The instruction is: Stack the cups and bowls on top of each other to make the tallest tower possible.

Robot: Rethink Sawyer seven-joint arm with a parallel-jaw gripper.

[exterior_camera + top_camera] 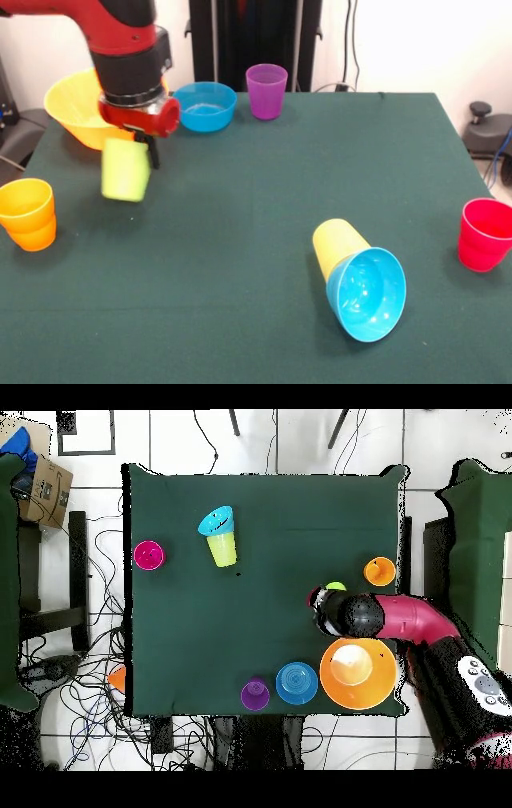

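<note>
Green felt table [264, 184], glossy tapered cups [266, 90].

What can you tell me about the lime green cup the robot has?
The lime green cup is a small, glossy, tapered plastic tumbler with no handle. It hangs just under the robot's claw, lifted off the green table and tipped a bit sideways. A dark finger sits against its upper edge. From above, only a sliver of it peeks out beside the arm. Nothing else touches it.

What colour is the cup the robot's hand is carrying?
Lime green: the small plastic cup in the hand shows best in the front view.
</note>
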